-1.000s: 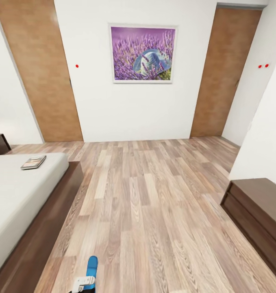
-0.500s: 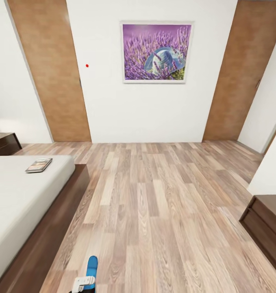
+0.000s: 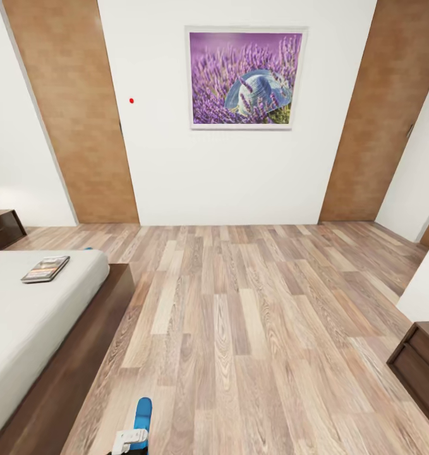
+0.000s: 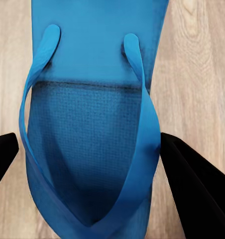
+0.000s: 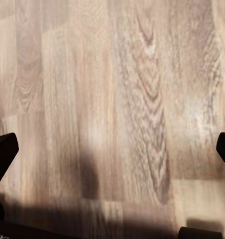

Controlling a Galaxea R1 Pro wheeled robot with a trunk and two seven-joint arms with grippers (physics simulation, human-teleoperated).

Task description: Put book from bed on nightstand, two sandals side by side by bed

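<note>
My left gripper (image 3: 129, 438) sits at the bottom edge of the head view, shut on a bright blue sandal (image 3: 143, 414) held above the wood floor. In the left wrist view the sandal (image 4: 87, 124) and its straps lie between the dark fingers (image 4: 192, 184). The book (image 3: 45, 268) lies on the grey bed (image 3: 24, 328) at the left, near its far corner. A dark nightstand (image 3: 2, 227) stands beyond the bed by the wall. A tiny blue sliver (image 3: 86, 248) shows on the floor past the bed's corner, too small to identify. My right gripper (image 5: 112, 149) hangs open over bare floor.
A long dark wooden cabinet (image 3: 422, 370) stands at the right edge. The lavender painting (image 3: 244, 79) hangs on the white far wall between brown panels (image 3: 75, 114). Wood-plank floor (image 3: 252, 328) stretches between the bed and the cabinet.
The whole head view has shifted, so the camera moved: the cabinet slid toward the right edge and the painting grew. The sandal stays held in my left gripper.
</note>
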